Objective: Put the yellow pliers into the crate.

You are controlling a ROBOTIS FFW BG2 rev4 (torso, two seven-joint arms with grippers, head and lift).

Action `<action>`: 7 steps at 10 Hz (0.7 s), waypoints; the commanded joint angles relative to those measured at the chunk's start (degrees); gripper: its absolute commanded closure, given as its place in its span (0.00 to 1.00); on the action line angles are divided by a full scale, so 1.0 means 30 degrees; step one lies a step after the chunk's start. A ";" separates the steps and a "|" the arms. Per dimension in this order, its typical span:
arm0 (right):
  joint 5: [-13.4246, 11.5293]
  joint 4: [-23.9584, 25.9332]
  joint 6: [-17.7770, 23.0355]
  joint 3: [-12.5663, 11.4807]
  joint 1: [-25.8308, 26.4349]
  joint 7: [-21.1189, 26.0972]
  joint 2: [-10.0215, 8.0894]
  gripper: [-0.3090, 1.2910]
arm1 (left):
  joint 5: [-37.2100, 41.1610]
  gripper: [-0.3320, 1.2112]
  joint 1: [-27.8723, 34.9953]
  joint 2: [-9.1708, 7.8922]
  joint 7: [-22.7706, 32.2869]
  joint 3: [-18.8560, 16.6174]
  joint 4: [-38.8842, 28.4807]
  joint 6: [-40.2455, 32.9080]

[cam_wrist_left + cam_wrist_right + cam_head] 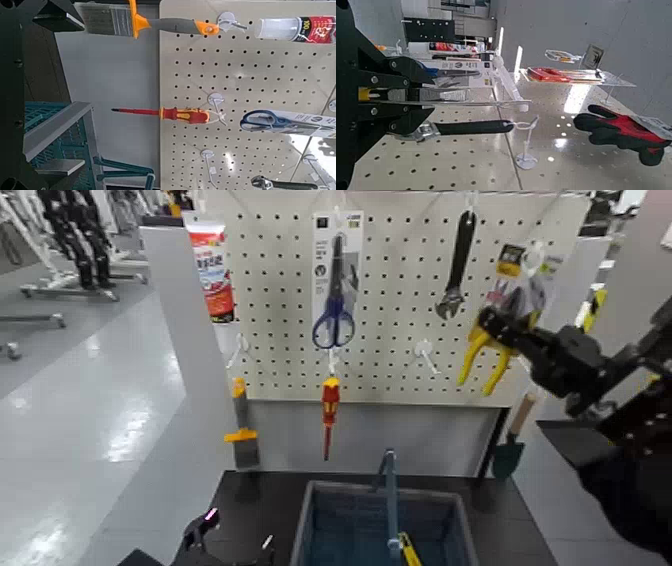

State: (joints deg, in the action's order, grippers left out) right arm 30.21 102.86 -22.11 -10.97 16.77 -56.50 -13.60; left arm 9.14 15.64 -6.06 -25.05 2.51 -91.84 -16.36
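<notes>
The yellow pliers [472,348], on their retail card, are held up off their hook in front of the right of the white pegboard [400,340], handles down. My right gripper [492,320] reaches in from the right and is shut on them near the pivot. In the right wrist view the black fingers [399,73] sit on both sides of the card and the pliers [447,95]. The blue-grey crate [318,530] stands on the dark table below the board, with its arched handle [388,490] up. It also shows in the left wrist view [47,131]. My left gripper [200,535] is low at the front left.
Blue scissors [334,290], a red-and-yellow screwdriver [329,405], a black wrench [458,265], a paintbrush [241,435] and a tube [212,270] hang on the board. An empty hook [425,350] sticks out beside the pliers. A red-and-black glove [613,131] hangs nearby.
</notes>
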 commanded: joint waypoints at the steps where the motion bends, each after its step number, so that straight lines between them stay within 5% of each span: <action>1: -0.0139 -0.0392 -0.0335 0.0640 -0.1136 0.0111 0.0697 0.93 | 0.0000 0.28 0.0001 -0.0001 0.0000 0.0041 -0.0001 0.0005; 7: -0.0989 -0.1886 -0.0950 0.1402 -0.3363 0.0404 0.1488 0.93 | 0.0000 0.28 0.0001 -0.0001 0.0000 0.0100 0.0058 0.0005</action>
State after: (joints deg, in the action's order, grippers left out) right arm 27.47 97.63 -24.69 -6.93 7.41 -55.24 -9.31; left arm 9.13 15.59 -6.06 -25.04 2.80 -91.71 -16.35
